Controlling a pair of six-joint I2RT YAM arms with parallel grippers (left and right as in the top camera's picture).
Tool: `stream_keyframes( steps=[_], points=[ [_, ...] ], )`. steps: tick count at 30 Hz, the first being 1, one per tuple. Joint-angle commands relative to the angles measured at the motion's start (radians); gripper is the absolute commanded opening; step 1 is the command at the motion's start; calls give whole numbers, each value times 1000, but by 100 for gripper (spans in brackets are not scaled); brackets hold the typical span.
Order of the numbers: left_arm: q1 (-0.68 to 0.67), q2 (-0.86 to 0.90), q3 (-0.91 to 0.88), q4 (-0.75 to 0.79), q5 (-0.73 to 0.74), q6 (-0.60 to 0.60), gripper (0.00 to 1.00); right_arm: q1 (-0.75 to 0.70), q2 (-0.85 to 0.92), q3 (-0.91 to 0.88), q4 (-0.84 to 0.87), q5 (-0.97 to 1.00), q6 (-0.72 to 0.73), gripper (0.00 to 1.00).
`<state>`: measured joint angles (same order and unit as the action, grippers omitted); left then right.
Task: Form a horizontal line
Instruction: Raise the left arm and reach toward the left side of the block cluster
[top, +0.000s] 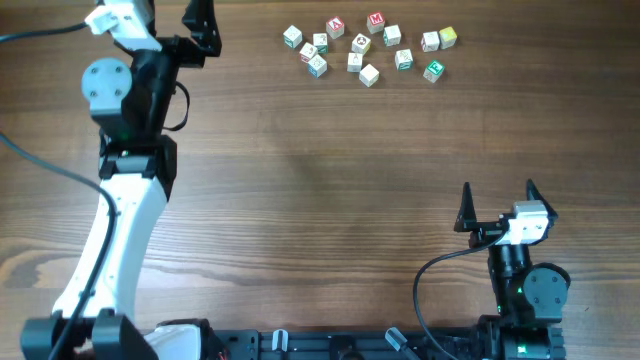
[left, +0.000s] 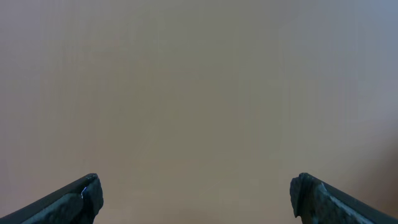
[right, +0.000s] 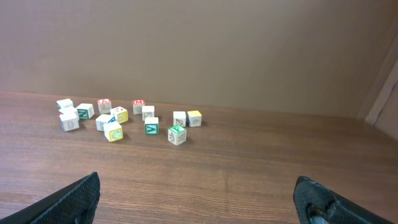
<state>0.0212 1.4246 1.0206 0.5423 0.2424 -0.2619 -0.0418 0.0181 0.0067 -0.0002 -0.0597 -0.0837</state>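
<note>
Holds left gripper (left: 196, 190) and right gripper (top: 498, 190) wide open, empty, loose cubes (top: 361, 44) far ahead of right jaws, beside left.

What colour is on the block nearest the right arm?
Green, on a whitish block; the right wrist view shows it best.

Brown wooden table (top: 320, 200), plain tan wall (right: 217, 50) behind

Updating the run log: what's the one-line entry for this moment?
left claw open, empty | right claw open, empty | letter cubes scattered, no line formed
</note>
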Motion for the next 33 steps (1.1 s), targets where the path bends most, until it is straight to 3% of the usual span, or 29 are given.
stream_keyframes(
  steps=[1,16,24,33],
  points=[
    [-5,69,54,2,23,-12,100,5,-9,-2,2,-9,6,100],
    [-45,308,163,4,23,-12,100,5,-9,-2,2,-9,6,100],
    [-101,315,162,-216,28,-30,100,5,-9,-2,2,-9,6,100],
    [-171,319,177,-62,72,-64,100,5,-9,-2,2,-9,6,100]
  ],
)
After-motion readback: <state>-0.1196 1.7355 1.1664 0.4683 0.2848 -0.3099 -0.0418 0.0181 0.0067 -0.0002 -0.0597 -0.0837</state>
